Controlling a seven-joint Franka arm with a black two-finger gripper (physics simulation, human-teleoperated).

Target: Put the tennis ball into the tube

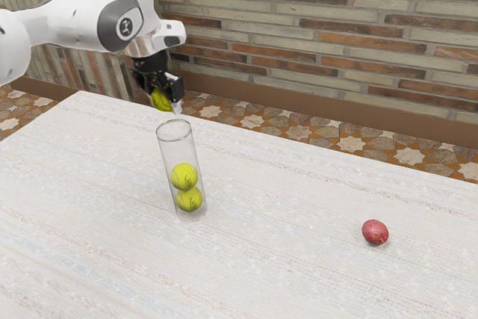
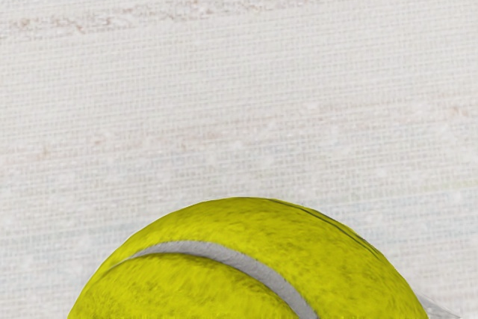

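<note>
While tube (image 1: 179, 149) stands on table (image 1: 284, 259), gripper (image 1: 167, 101) seems clamped on tennis ball (image 1: 159, 100).

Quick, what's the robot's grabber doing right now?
The tool is closed on a tennis ball, held up above the table, near the clear tube's open top.

Tennis ball (image 1: 158, 100) partly hidden by end effector (image 1: 166, 101).
</note>
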